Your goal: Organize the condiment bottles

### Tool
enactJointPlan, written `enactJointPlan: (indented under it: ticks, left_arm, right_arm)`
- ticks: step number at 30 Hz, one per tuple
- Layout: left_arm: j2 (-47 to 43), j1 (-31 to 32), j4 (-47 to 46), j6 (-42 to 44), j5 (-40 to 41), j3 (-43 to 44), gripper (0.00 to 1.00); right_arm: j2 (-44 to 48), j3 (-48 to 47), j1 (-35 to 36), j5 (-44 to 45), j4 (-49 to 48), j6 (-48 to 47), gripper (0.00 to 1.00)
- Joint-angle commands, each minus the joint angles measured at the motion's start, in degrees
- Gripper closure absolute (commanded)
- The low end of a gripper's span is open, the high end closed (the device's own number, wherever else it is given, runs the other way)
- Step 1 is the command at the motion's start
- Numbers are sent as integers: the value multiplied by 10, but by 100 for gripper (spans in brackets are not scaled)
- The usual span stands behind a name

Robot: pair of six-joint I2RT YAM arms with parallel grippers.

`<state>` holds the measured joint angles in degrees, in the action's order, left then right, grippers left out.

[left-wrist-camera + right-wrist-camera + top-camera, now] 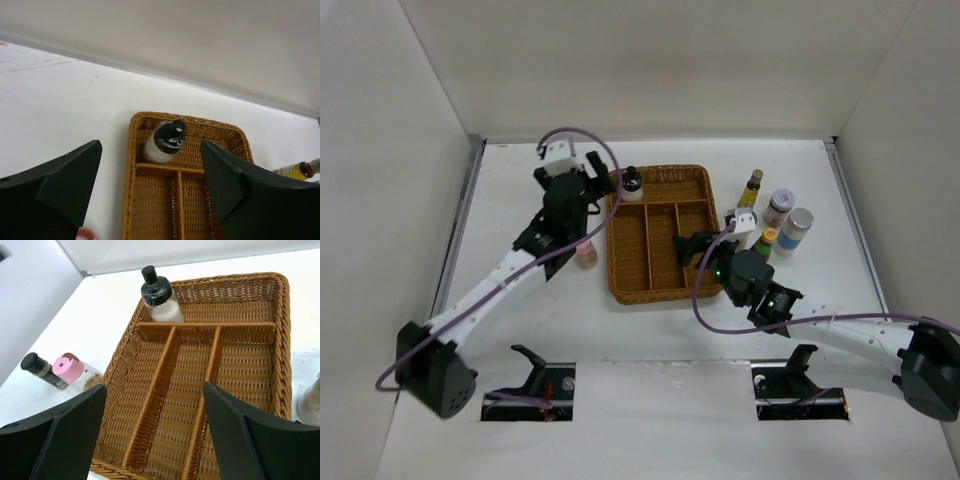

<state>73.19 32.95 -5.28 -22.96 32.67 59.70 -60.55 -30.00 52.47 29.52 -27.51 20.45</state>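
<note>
Left gripper (150, 167): the jaws are held apart with nothing between them. It is positioned at the far left corner of the tray.
Right gripper (155, 400): the jaws are spread wide and are empty. It is positioned over the tray's near compartments.
Brown wicker tray (663, 255): it is divided into one cross compartment at the far end and three long compartments nearer the arms.
Black-capped bottle of white powder (161, 301): it is set in the far cross compartment, at its left end.
Pink-capped jar (70, 369): it is placed on the white table (650, 335), just beside the tray's left wall.
Small black-capped bottle of brown spice (41, 371): it is located next to the pink-capped jar, on the side away from the tray.
Right-hand group: a tall yellow bottle with a brown cap (752, 187), a silver-capped jar (778, 207), a blue-labelled jar (797, 228) and a small yellow-capped bottle (767, 240) are clustered on the table to the right of the tray.
</note>
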Motion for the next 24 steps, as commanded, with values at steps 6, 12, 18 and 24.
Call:
enactJointPlan:
  ticks: [6, 12, 18, 24]
  left_arm:
    - [-122, -11, 142, -84, -7, -170, 17]
    - [-75, -19, 117, -78, -36, -180, 14]
    - [-15, -28, 91, -77, -19, -184, 20]
    - [-3, -30, 79, -75, -17, -178, 56]
  right_arm:
    - [-13, -8, -5, -17, -30, 8, 11]
    - [-20, -13, -3, -22, -28, 6, 10]
    - [-11, -7, -6, -21, -29, 8, 9]
    - [-12, -7, -7, -22, -30, 8, 9]
